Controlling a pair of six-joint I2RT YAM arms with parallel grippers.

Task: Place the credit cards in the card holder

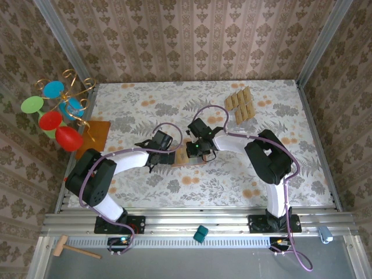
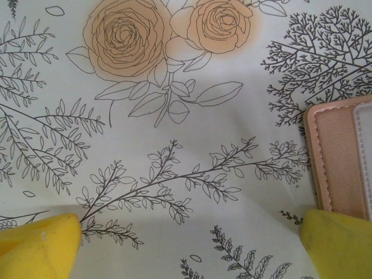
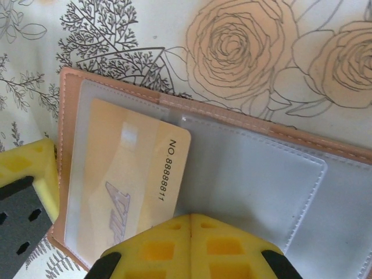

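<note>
The card holder [image 1: 187, 155] lies open on the floral tablecloth between my two grippers. In the right wrist view its pink stitched edge [image 3: 244, 119] frames grey clear pockets. One tan credit card [image 3: 131, 174], printed "NO. 88888811", sits partly inside the left pocket. My right gripper [image 3: 190, 217] is shut, its tips together at the card's near edge. Several more credit cards [image 1: 239, 104] lie in rows at the back right. My left gripper [image 2: 192, 247] stands open low over bare cloth, with the card holder's corner [image 2: 340, 157] by its right finger [image 2: 340, 244].
An orange-brown mat [image 1: 96, 135] lies at the left edge beside a wire stand with coloured discs [image 1: 57, 113]. A green block [image 1: 201, 233] and a wooden mallet [image 1: 72, 249] rest on the near rail. Patterned walls close in the table.
</note>
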